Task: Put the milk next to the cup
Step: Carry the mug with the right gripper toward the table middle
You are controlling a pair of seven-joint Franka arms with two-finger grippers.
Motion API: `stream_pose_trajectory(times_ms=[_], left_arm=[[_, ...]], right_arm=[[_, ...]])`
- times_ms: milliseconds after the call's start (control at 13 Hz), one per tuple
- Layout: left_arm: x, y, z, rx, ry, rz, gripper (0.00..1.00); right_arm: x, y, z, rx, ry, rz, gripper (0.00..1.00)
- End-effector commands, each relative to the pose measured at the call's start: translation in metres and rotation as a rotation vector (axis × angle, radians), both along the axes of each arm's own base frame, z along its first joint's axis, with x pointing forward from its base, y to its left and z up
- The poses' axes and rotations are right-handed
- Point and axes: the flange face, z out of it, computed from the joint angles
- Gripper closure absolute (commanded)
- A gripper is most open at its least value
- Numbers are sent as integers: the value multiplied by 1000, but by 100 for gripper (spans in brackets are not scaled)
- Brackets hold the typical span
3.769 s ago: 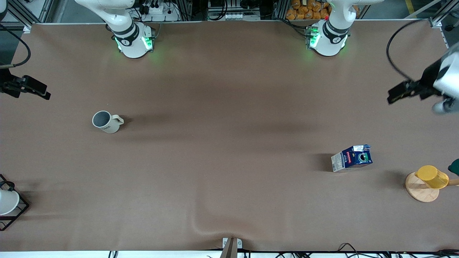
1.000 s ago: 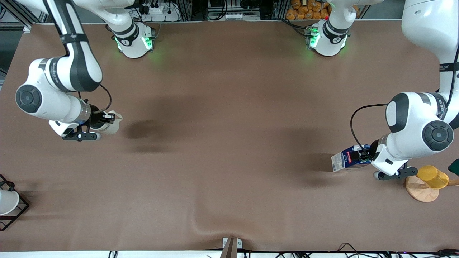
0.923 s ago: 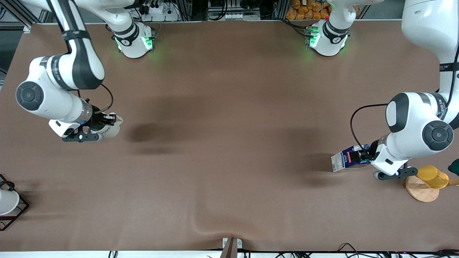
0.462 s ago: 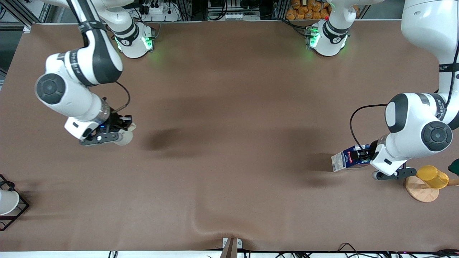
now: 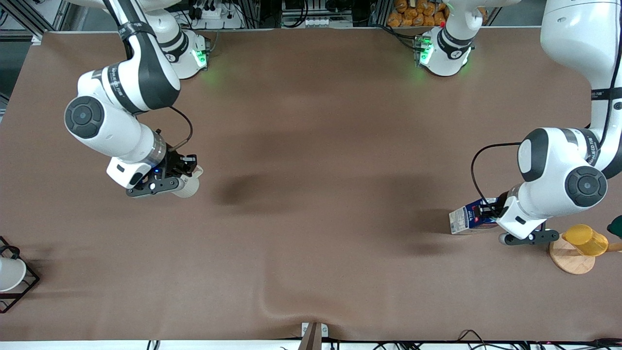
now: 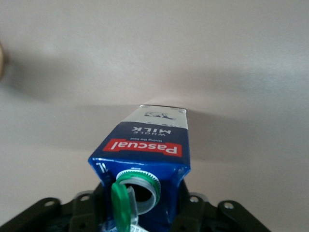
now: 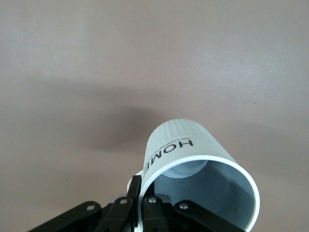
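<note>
At the lower left edge of the front view, a white cup in a black wire frame point(image 5: 9, 277) stands on the brown surface point(image 5: 311, 253). At the lower right of the frame, a yellow cup point(image 5: 585, 239) hangs on a wooden mug stand with a round base.

A little higher in the frame, beside the mug stand, the milk point(image 5: 465, 219) stands upright on the surface, at the left arm's end. The left pincer point(image 5: 488, 214) is closing on the carton's top end. In the left wrist view the milk point(image 6: 145, 154) shows its red label band and its green cap flipped open, and the dark body of the left pincer point(image 6: 140, 212) is at the blue top on both sides.

Higher again, at middle left of the front view, the right pincer point(image 5: 187, 172) is clamped on the cup point(image 5: 189, 185) and holds it above the surface; a dark shadow lies on the surface beside it. In the right wrist view the cup point(image 7: 193, 164) is tilted, its grey inside open to the camera and the dark lettering on its wall, and the right pincer point(image 7: 137, 193) grips its rim.

The cup and the milk are well apart, at opposite ends of the surface.
</note>
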Motion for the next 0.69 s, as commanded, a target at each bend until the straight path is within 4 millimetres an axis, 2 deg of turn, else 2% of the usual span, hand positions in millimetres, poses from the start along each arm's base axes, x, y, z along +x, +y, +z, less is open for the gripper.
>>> stream_pose_trajectory(times_ms=[0, 77, 308, 385, 462, 538, 615], left_arm=[[6, 0, 7, 60, -11, -59, 67], [6, 2, 9, 56, -12, -56, 62], [3, 0, 19, 45, -11, -48, 62], [3, -2, 20, 44, -10, -52, 63], [2, -3, 22, 46, -6, -53, 63], [-1, -8, 29, 44, 1, -61, 63], [-3, -15, 34, 39, 2, -69, 63]], right_arm=[[6, 1, 6, 10, 2, -19, 100], [5, 1, 5, 9, 7, -20, 100], [3, 6, 4, 9, 15, -15, 100], [-3, 20, 2, 7, 25, 4, 100], [-11, 41, 1, 2, 30, 0, 100], [-23, 75, -4, -6, 35, -4, 100], [-38, 119, -18, -21, 46, -16, 100]])
